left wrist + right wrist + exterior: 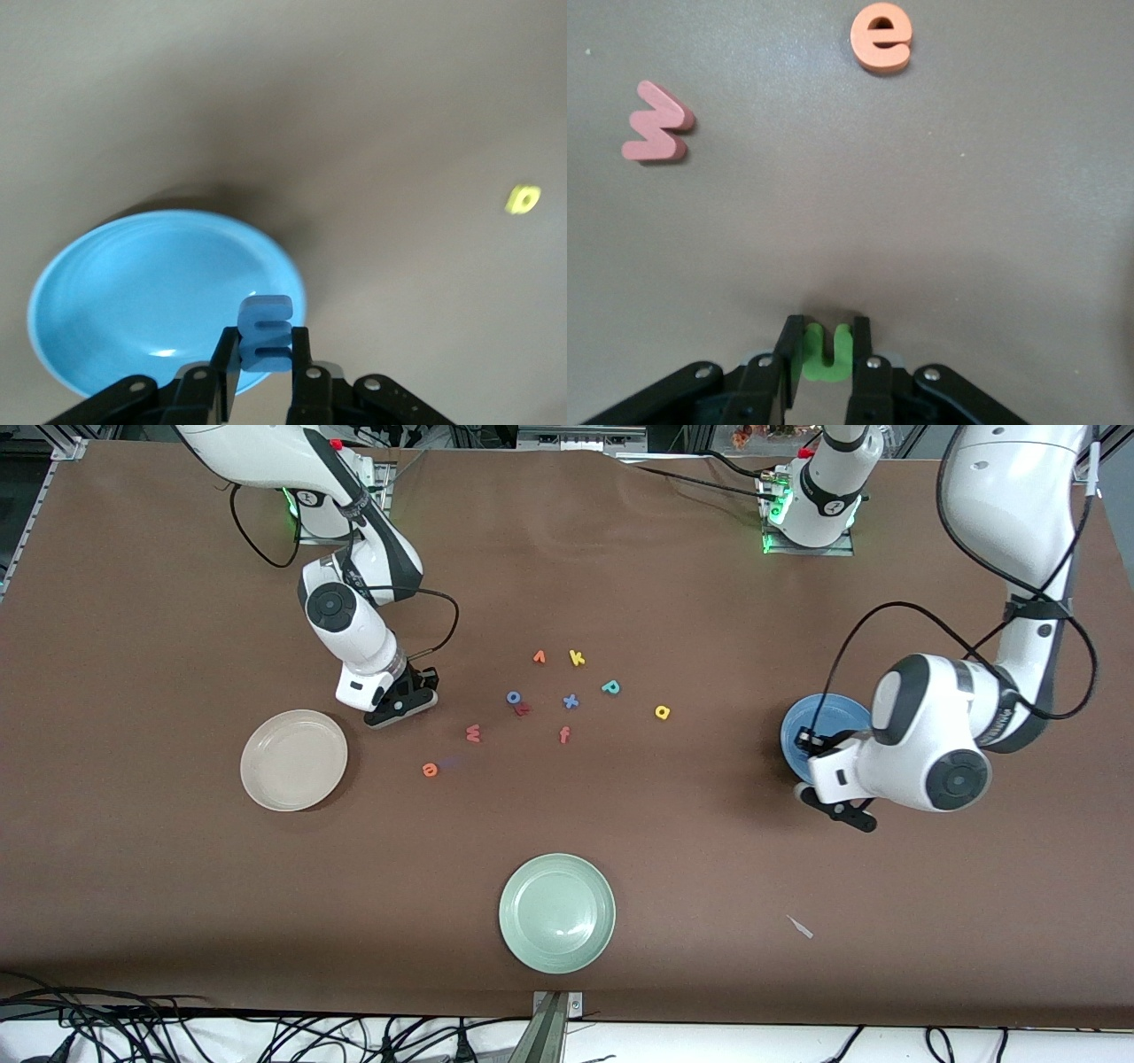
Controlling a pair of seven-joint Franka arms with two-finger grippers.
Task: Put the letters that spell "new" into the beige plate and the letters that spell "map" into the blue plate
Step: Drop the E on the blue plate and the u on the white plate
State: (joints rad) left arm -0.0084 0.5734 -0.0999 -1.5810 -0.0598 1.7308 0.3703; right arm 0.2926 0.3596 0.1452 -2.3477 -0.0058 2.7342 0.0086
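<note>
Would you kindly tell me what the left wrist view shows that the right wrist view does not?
Only the left wrist view shows the round mid-blue shallow plate, the small yellow foam letter a lying on the table apart from it, and the left gripper shut on the small blue foam letter m at the plate's rim. Only the right wrist view shows the salmon-red foam letter w, the orange foam letter e, and the right gripper shut on the green foam letter n. Both share the brown table surface.

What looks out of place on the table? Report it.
A small pale scrap lies on the table toward the left arm's end, nearer the camera than the blue plate. It is no letter. A red letter overlaps the blue o.
</note>
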